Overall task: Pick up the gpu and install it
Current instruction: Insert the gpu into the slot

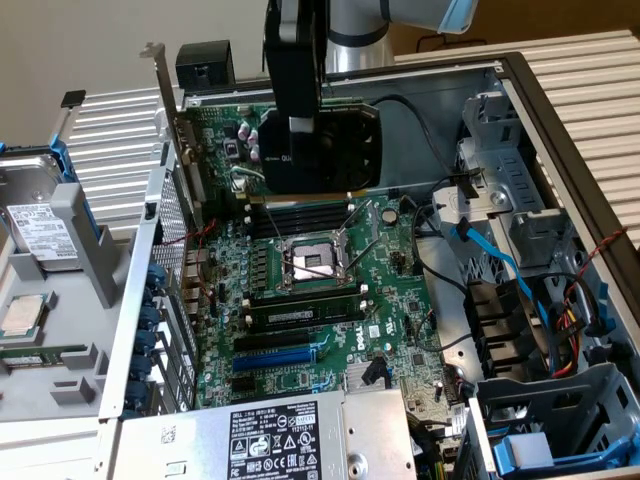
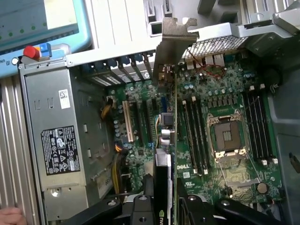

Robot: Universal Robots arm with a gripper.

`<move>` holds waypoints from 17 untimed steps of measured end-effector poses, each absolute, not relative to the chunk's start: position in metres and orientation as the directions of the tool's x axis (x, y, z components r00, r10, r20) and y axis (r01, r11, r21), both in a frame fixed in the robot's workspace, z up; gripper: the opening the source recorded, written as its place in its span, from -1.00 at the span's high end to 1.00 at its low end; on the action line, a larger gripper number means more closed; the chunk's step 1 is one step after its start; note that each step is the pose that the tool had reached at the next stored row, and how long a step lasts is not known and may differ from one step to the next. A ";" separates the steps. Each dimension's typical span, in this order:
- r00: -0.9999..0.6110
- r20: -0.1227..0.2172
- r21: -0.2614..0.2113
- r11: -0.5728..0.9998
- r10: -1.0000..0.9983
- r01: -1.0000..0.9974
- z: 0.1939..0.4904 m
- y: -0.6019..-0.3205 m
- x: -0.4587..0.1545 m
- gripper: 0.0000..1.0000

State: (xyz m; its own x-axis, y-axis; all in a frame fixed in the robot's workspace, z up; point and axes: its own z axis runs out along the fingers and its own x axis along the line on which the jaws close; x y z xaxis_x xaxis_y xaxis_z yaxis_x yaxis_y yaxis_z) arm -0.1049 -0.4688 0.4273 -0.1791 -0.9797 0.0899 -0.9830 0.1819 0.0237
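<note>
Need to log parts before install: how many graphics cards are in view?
1: the gpu, held on edge in the jaws over the motherboard, beside the empty CPU socket. Another could be hidden behind it.

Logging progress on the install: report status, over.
Status: gripper shut on gpu. Card edge-down above motherboard, not seated. Nearby: red wires by its bracket.

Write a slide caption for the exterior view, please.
The robot's gripper holds the gpu on edge over the motherboard of an open computer.
</note>
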 end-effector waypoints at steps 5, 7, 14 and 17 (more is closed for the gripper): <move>-0.179 0.090 0.024 0.182 -0.980 -0.983 0.422 -0.469 -0.105 0.45; -0.179 0.089 0.024 0.182 -0.980 -0.983 0.419 -0.469 -0.105 0.45; -0.179 0.033 0.031 0.180 -0.983 -0.983 0.413 -0.469 -0.105 0.45; -0.179 0.033 0.031 0.180 -0.983 -0.983 0.413 -0.469 -0.105 0.45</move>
State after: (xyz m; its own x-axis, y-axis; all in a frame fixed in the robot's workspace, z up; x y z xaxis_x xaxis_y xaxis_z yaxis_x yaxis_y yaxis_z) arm -0.1049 -0.4690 0.4135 -0.1793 -0.9832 0.0327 -0.9831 0.1803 0.0308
